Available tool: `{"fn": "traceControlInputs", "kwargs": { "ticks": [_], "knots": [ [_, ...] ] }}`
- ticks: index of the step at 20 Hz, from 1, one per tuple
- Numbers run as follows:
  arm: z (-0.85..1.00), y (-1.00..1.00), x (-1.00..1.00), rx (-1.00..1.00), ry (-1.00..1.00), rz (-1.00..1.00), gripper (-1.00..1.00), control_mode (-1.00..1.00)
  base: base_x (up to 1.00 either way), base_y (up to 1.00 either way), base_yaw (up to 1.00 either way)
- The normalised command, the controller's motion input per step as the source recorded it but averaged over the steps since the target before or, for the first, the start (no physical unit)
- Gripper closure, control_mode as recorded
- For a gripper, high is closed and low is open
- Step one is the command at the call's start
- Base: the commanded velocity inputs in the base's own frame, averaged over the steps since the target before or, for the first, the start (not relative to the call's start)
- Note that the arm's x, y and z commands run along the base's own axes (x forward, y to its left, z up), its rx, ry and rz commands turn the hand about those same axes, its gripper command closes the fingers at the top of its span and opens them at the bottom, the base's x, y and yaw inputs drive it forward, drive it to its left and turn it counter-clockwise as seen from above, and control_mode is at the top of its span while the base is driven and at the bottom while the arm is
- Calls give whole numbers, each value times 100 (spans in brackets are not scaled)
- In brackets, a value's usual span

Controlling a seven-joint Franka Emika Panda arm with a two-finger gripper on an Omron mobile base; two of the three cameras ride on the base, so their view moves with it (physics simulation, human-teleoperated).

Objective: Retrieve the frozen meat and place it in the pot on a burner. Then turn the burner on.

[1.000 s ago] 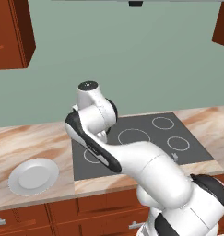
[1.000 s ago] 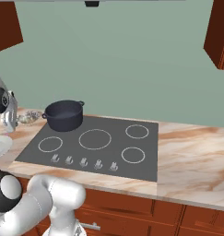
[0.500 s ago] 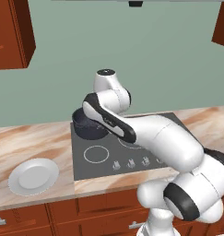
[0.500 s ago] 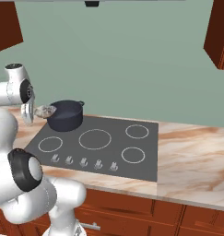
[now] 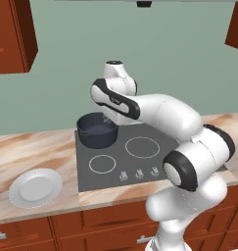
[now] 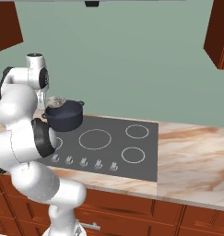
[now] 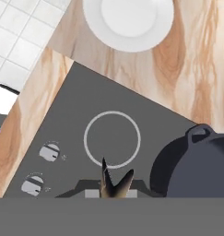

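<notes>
Seen from the hand, the gripper [image 7: 114,191] is clamping its fingers on the frozen meat [image 7: 114,182], carrying it above the cooktop [image 7: 76,110] just beside the pot [image 6: 64,115], which is sitting on a rear burner; beyond, a white plate [image 5: 36,187] is resting on the counter [image 5: 37,152]

Even, bright rendered light with no visible lamp; soft highlights gleam on the white arm [image 5: 164,115] at centre frame; the pot [image 6: 64,115] at left in the right base view shows a faint sheen on its dark side; shadows are weak and diffuse; edges look slightly jagged and coarse; no blur, glare or edge distortion.
</notes>
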Motion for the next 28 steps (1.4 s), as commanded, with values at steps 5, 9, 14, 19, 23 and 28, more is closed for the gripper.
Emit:
{"fn": "traceControlInputs", "kwargs": {
  "ticks": [5,9,14,19,23,28],
  "knots": [
    [0,1,51,-1,0,2,100,-100,0,0,0],
    [-14,9,47,-5,0,-5,100,-100,0,0,0],
    [0,32,31,0,0,-9,100,-100,0,0,0],
    [-1,14,25,-1,0,-9,100,-100,0,0,0],
    [-20,0,33,-3,0,-11,100,-100,0,0,0],
    [-21,0,20,1,-1,-3,100,-100,0,0,0]
  ]
}}
